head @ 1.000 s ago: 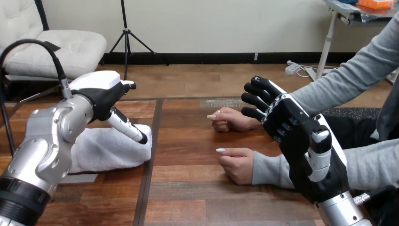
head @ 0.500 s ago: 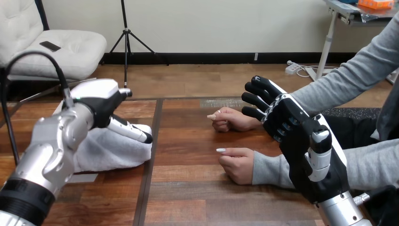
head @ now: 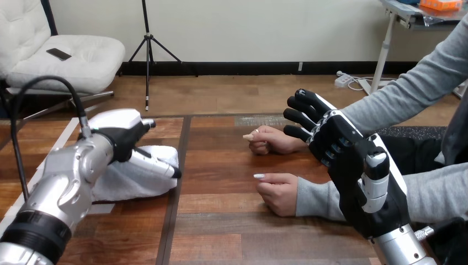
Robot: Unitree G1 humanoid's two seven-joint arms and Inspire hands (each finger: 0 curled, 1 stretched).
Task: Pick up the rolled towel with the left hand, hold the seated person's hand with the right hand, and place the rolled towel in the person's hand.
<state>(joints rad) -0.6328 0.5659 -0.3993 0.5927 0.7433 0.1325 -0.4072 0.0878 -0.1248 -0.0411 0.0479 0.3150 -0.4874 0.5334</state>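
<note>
Softly rumpled rolled towel (head: 126, 181) beneath left hand (head: 122, 139)

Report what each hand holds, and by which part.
Right hand: nothing, open beside the person's farther hand. Left hand is still lowering over the towel; whether it grips cannot be told.

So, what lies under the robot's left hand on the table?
The white rolled towel lies under the left hand, on the wooden table. The hand and forearm cover the towel's top and left part, so I cannot tell whether the hand grips it.
</note>
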